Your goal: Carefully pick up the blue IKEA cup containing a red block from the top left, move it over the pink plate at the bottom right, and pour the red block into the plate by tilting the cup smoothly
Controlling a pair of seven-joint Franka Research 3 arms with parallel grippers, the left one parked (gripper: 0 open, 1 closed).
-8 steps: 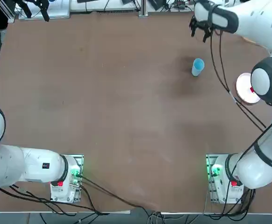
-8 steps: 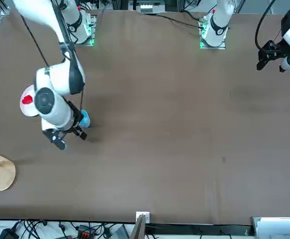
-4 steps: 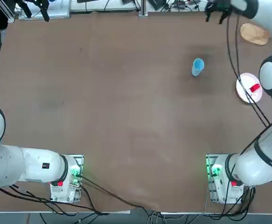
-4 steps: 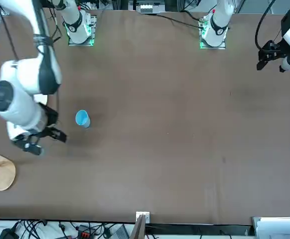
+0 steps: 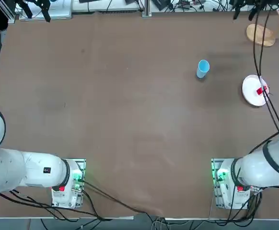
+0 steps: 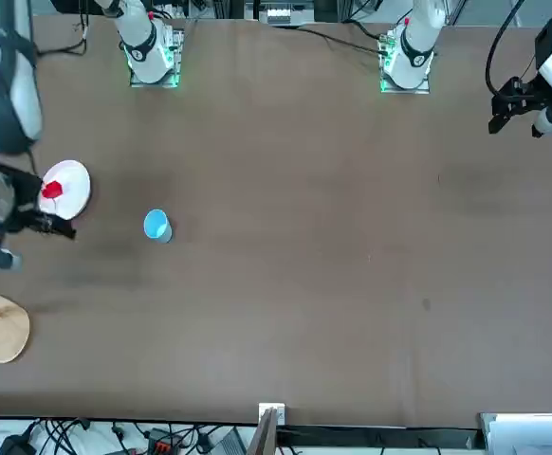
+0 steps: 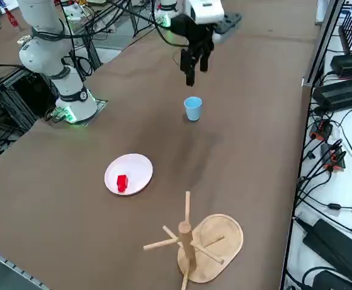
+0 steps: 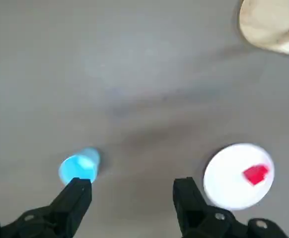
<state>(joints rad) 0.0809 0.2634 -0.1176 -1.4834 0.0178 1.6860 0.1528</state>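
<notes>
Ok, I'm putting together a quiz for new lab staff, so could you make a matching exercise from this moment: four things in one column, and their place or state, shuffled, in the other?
Things:
1. red block
2. blue IKEA cup
3. right gripper
4. wooden stand

Places or states:
A. open, raised above the table, holding nothing
B. lying on the pink plate
C. at the table's far edge, beyond the plate
D. upright on the bare table, apart from the plate

Pairs: 1-B, 2-D, 3-A, 4-C
</notes>
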